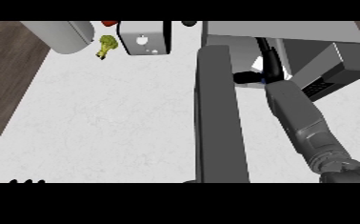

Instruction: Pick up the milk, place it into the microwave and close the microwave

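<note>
Item: grey box-shaped microwave (281, 30), its long dark door (219, 113) swung open toward us.

We recorded the black right hand (247, 77) reaching inside the microwave, its grey forearm (302, 118) just beside the door. We could not tell how its fingers stood, nor make out the milk. Left of the microwave lay a small green broccoli floret (106, 45); far below, only black left-hand fingertips (26, 181) showed.

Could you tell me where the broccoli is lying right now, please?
In the head view the broccoli lies on the counter at upper left, between the grey cylindrical container and the white appliance.
</note>
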Motion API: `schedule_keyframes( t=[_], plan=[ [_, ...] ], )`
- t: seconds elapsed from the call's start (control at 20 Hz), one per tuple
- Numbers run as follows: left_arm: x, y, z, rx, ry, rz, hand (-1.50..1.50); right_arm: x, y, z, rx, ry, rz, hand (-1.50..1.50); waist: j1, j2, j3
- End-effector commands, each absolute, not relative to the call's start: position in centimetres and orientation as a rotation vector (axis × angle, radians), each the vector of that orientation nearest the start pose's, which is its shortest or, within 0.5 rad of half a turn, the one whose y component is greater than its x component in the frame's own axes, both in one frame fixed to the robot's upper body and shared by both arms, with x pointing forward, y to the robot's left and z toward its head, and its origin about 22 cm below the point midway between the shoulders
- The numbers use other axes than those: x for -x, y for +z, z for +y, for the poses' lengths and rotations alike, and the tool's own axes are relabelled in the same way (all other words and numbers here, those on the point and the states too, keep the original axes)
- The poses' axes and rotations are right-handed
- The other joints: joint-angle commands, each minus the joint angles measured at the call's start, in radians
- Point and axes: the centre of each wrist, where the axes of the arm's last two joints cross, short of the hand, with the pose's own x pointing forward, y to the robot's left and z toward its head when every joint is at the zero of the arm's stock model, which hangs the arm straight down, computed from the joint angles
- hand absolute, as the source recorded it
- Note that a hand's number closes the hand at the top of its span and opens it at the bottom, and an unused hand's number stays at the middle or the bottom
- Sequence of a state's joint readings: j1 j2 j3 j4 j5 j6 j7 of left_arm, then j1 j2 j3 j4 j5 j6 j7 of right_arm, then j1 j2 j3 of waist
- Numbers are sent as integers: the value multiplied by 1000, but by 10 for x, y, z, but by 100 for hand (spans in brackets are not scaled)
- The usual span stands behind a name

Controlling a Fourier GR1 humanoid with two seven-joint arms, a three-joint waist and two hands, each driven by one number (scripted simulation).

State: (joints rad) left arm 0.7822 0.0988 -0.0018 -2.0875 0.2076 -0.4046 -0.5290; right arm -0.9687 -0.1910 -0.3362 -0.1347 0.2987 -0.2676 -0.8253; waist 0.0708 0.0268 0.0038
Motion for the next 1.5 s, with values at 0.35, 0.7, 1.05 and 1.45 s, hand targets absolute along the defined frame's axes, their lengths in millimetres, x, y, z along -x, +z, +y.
schedule_keyframes(
  t=[0.35, 0.7, 1.05, 1.45],
  plan=[
    [-77, 28, 246, 213, -79, -1915, -150, -377, -58, -254, 154, 284, -1894, -150, -61, -26, -3],
    [-99, 28, 212, 259, -146, -1884, -150, -340, -90, -276, 71, 267, -1845, -150, -90, -35, -5],
    [-128, 27, 201, 318, -268, -1796, 150, -308, -111, -260, -48, 211, -1893, -150, -122, -41, -7],
    [-152, 23, 162, 320, -386, -1766, 150, -252, -97, -307, -9, 215, -1890, -150, -120, -41, -7]
  ],
)
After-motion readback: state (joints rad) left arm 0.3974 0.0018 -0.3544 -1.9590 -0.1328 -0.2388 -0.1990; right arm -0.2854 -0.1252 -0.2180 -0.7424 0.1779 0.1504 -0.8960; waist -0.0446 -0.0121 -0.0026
